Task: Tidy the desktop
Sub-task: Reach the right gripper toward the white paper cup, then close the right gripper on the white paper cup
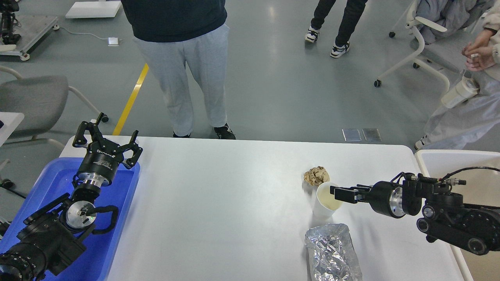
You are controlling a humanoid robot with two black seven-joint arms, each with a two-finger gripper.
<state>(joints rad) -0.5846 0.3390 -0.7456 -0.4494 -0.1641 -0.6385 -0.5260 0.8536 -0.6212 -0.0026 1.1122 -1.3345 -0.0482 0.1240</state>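
Beside the paper cup, on its right, the right gripper reached in from that side, its fingers at the cup's rim; whether they were spread, closed or already pinching the rim I cannot tell, since they showed dark and nearly end-on. The cup stood upright on the desktop, a crumpled brown paper ball just behind it and a crinkled silver foil bag near it in front. A grip on the thin rim alone would probably be weak: the cup could tip, slip free or crush, and a sideways nudge might knock it against the paper ball. Far to the cup's left, the left gripper hung with its fingers spread wide and nothing between them, over the far end of the blue tray. To the cup's right, past the table edge, stood the beige-white bin, likely where the litter belonged. The desktop itself filled the lower middle of the view, its long axis running left to right, its far long edge facing a standing person's legs
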